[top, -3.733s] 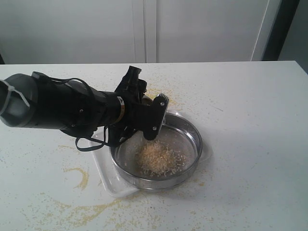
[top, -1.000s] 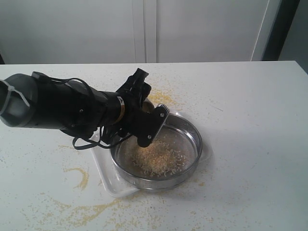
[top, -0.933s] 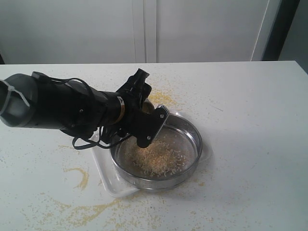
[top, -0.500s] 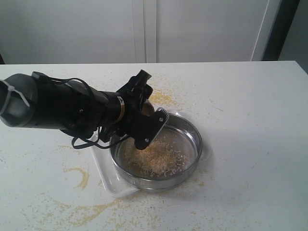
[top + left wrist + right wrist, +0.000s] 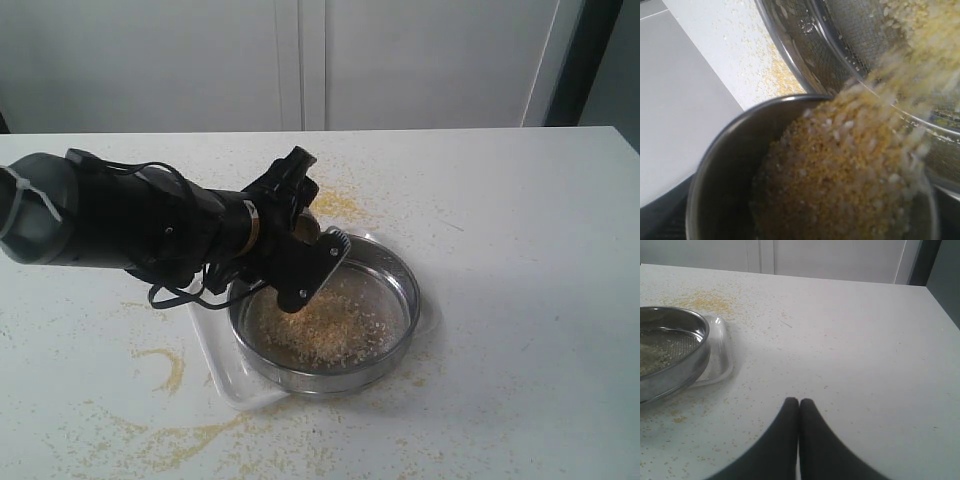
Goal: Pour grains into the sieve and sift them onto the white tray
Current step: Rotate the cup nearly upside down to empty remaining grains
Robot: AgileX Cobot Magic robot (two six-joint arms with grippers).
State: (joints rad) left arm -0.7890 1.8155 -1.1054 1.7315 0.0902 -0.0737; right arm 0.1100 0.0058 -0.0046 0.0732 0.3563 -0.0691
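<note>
In the exterior view the sieve (image 5: pixel 408 288) rests on the white tray (image 5: pixel 214 352), and a beige heap of grains (image 5: pixel 325 330) lies on its mesh. My left gripper (image 5: pixel 305 228) hangs over the sieve's far left rim, shut on a small steel cup (image 5: pixel 306 230) that is tilted toward the sieve. The left wrist view shows the cup (image 5: pixel 722 175) full of grains (image 5: pixel 850 175), which stream over its lip into the sieve (image 5: pixel 837 40). My right gripper (image 5: pixel 799 401) is shut and empty, low over bare table beside the sieve (image 5: pixel 677 342) and the tray (image 5: pixel 722 357).
Spilled yellow meal lies on the table behind the sieve (image 5: pixel 335 203), left of the tray (image 5: pixel 170 368) and along the front (image 5: pixel 200 435). White cabinet doors (image 5: pixel 300 60) stand behind the table.
The left gripper has rolled the cup further over. The grain heap on the mesh has grown wider and flatter.
</note>
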